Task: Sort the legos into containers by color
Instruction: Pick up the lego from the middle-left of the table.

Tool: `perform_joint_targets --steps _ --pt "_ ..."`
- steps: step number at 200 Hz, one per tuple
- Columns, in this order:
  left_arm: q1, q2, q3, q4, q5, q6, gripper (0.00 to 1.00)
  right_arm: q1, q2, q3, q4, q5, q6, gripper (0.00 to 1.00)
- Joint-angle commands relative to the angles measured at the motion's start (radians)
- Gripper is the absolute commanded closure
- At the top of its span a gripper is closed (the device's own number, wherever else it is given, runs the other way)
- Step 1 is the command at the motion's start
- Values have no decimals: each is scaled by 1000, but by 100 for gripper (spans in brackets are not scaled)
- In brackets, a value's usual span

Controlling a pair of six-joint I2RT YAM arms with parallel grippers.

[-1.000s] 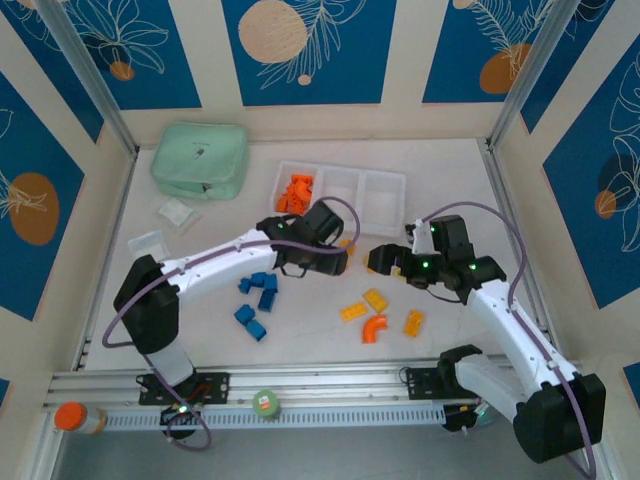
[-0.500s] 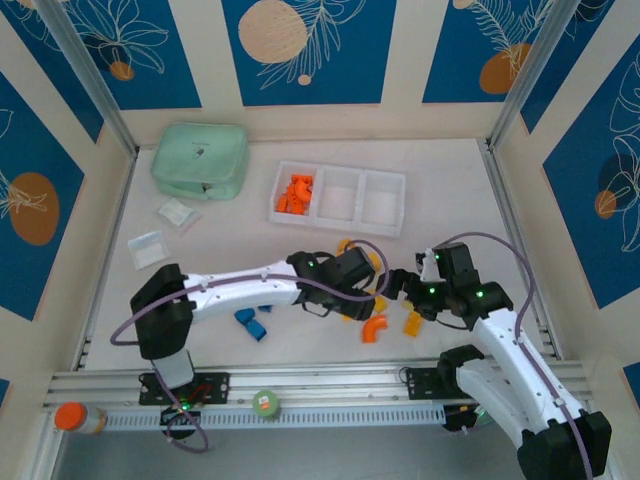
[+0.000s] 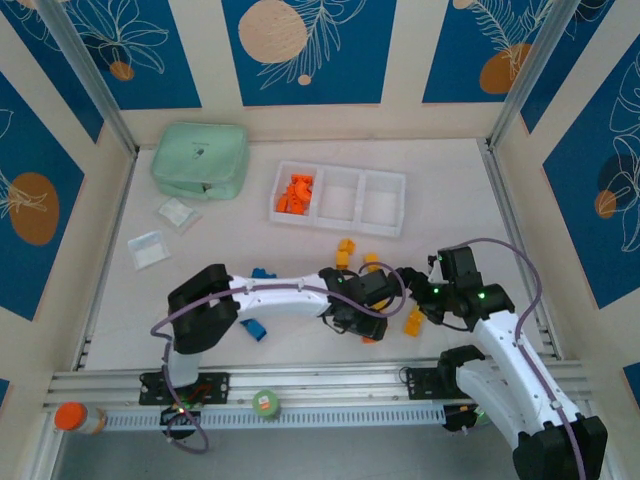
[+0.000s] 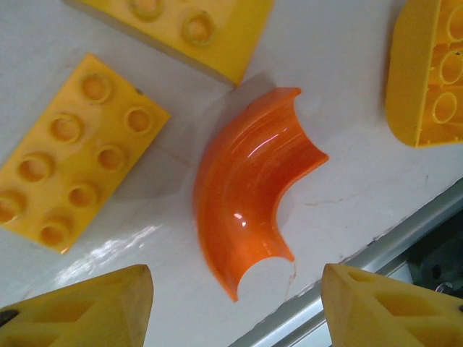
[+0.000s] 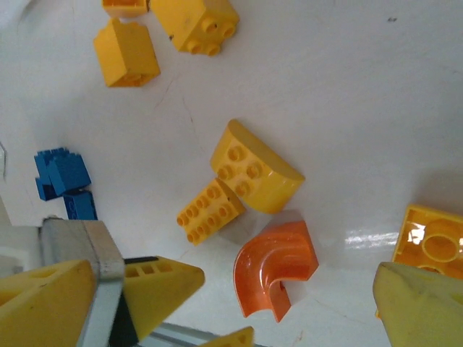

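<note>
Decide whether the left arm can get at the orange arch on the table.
Probably yes: the left gripper hangs open over the orange arch; nothing covers it, yellow bricks only beside.

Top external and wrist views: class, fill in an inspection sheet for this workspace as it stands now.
Surface: white table, loose bricks near the front.
Job's things: white tray with orange legos in its left compartment, the other two look empty; orange arch, yellow bricks and blue bricks lie on the table.
Clutter: mint pouch and two clear bags at rear left.
Grippers: left gripper open over the arch; right gripper open, holding nothing.
Cables: purple cable looped along each arm.
Surroundings: blue patterned wall panels; aluminium rail at the near edge.
</note>
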Motion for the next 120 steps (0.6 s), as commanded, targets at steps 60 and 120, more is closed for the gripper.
perform_joint_targets --steps 60,120 --pt "-29 128 127 -103 -18 -41 36 -157 22 -34 55 -123 -86 1" --pt "-42 186 175 -184 -55 -33 42 -199 25 -42 74 -169 -110 1"
